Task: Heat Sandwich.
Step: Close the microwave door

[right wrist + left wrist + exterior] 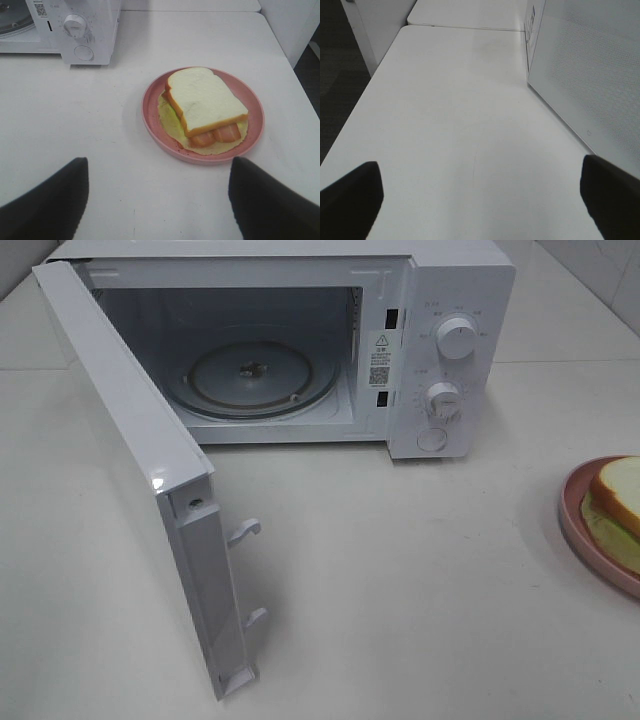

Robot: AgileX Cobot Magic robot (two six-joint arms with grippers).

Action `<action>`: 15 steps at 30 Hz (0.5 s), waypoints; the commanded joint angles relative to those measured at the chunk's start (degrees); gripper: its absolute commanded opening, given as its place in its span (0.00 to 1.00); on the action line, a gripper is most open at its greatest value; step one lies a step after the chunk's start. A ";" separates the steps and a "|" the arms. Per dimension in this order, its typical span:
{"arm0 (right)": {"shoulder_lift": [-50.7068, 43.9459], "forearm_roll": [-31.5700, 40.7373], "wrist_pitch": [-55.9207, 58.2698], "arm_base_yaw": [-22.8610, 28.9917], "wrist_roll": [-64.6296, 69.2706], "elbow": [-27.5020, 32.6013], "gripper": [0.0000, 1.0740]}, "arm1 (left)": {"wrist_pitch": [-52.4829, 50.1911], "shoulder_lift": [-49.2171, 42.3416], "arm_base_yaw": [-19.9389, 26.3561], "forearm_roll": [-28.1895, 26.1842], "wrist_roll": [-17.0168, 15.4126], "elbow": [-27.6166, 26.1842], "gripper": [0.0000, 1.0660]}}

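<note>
The sandwich (206, 101) of white bread with golden crust and pale green filling lies on a round pink plate (151, 107); in the exterior high view the sandwich (622, 492) and plate (573, 515) sit at the right edge, partly cut off. My right gripper (157, 200) stands open just short of the plate, nothing between its fingers. Over bare table beside the microwave's door, my left gripper (480, 197) is open and empty. Neither arm shows in the exterior high view. The white microwave (450, 300) stands at the back with its door (140, 460) swung wide open and its glass turntable (250, 375) bare.
The open door juts toward the front left of the table (400, 590). The microwave's two knobs (457, 338) and a button face forward on its right panel. A table seam (465, 27) and a white cabinet lie beyond the left gripper.
</note>
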 commanded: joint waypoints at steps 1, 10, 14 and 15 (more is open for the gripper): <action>-1.49 0.17 -0.40 -0.23 -0.34 0.06 0.71 | -0.17 -1.38 0.00 -0.17 0.06 0.29 0.93; -1.49 0.17 -0.40 -0.23 -0.34 0.06 0.71 | -0.17 -1.38 0.00 -0.17 0.06 0.29 0.93; -1.49 0.17 -0.40 -0.23 -0.34 0.06 0.71 | -0.17 -1.38 0.00 -0.17 0.06 0.29 0.93; -1.49 0.17 -0.40 -0.23 -0.34 0.06 0.71 | -0.17 -1.38 0.00 -0.17 0.06 0.29 0.93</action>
